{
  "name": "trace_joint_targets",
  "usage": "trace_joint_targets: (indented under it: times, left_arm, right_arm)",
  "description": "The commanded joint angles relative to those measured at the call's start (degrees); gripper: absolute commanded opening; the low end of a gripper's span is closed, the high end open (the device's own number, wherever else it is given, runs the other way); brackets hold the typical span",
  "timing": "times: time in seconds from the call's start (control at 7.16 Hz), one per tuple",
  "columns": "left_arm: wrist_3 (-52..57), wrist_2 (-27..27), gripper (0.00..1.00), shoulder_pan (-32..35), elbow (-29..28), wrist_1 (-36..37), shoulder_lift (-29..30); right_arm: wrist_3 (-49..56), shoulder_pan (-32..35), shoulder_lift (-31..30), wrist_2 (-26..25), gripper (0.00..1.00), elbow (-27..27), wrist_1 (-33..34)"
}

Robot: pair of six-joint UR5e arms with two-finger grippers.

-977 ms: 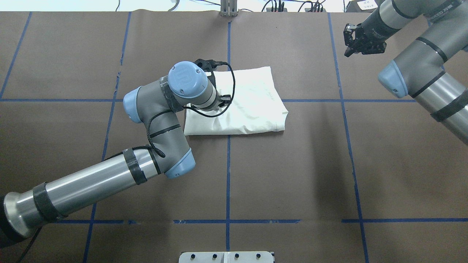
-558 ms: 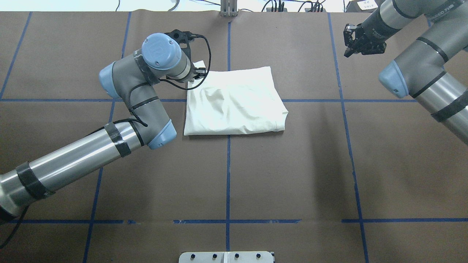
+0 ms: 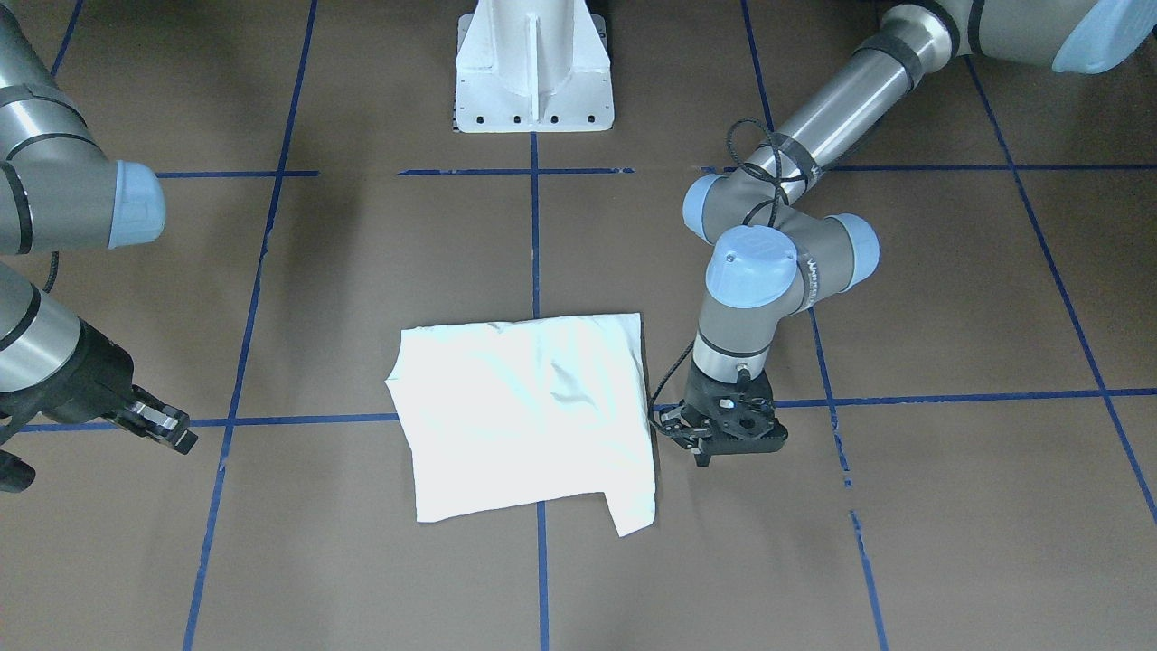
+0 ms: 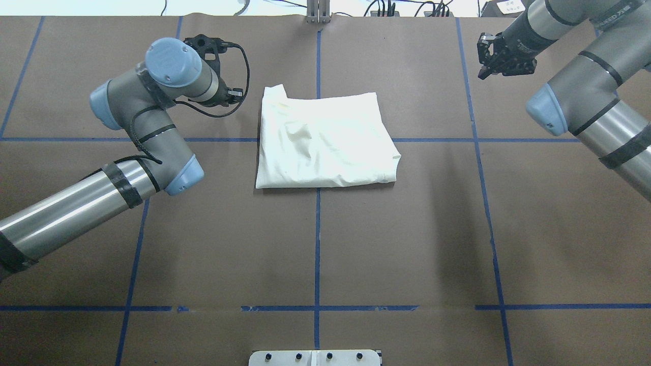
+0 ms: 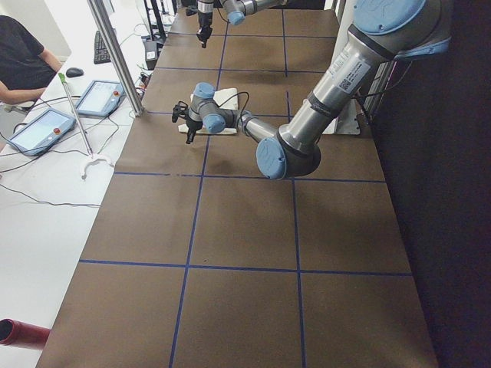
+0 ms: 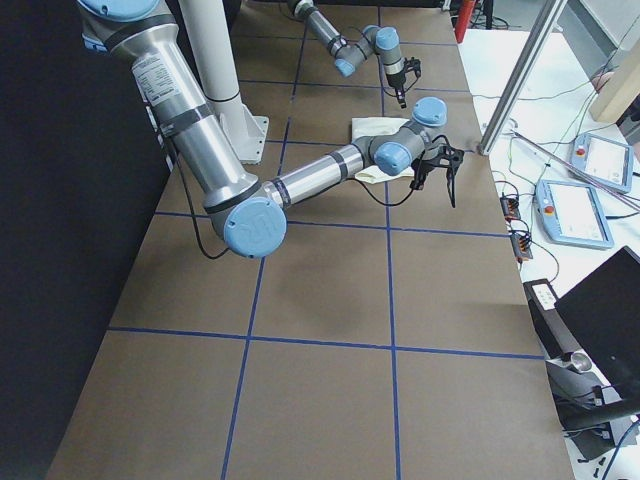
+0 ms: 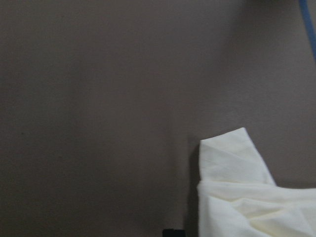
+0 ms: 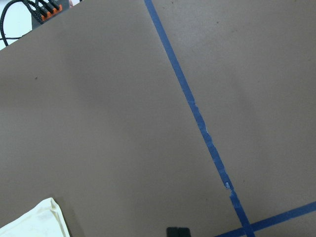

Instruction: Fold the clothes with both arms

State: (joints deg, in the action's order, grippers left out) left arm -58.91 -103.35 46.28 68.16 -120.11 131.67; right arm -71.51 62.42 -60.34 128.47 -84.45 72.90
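The T-shirt (image 4: pixel 325 142) lies folded into a rough rectangle at the table's middle, plain white side up, print hidden. It also shows in the front-facing view (image 3: pixel 524 407). One small folded corner sticks out at its far left (image 4: pixel 273 92) and shows in the left wrist view (image 7: pixel 232 158). My left gripper (image 3: pixel 700 455) hangs just off the shirt's left edge, apart from it, shut and empty; in the overhead view (image 4: pixel 203 44) the wrist mostly hides it. My right gripper (image 4: pixel 483 73) is shut and empty over the far right of the table, well away from the shirt (image 8: pixel 34 219).
The white pedestal base (image 3: pixel 533 72) stands at the robot's side of the table. Blue tape lines (image 4: pixel 317 229) grid the brown surface. An operator (image 5: pixel 23 61), tablets (image 5: pixel 42 126) and a metal post (image 5: pixel 115 54) stand beyond the far edge.
My left arm has swung left and back off the shirt, from over its left part to beside it. The shirt now lies fully uncovered. The right arm has not moved.
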Motion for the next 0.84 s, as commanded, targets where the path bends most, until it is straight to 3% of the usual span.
trace_joint_targets:
  times: [0.0,0.14,0.42,0.7]
  left_arm:
    - [6.4,-12.1,0.00,10.4,7.9,0.3,-4.1]
    - [9.3,-17.7,0.00,14.8,14.8,0.3,-10.5]
    - [19.8,-22.2,0.00,21.9,25.7,0.4,-23.1]
    - [34.1,-25.1,0.31,30.1,28.2,7.7,-27.9]
  right_arm:
    - [2.7,4.8,-1.9,1.2,0.00,-0.3,0.0]
    - [11.0,8.5,-4.4,3.2,0.00,-0.2,0.0]
    - [31.0,15.1,-10.6,3.4,0.00,0.5,0.5]
    - [54.9,22.1,-12.9,3.4,0.00,0.4,12.4]
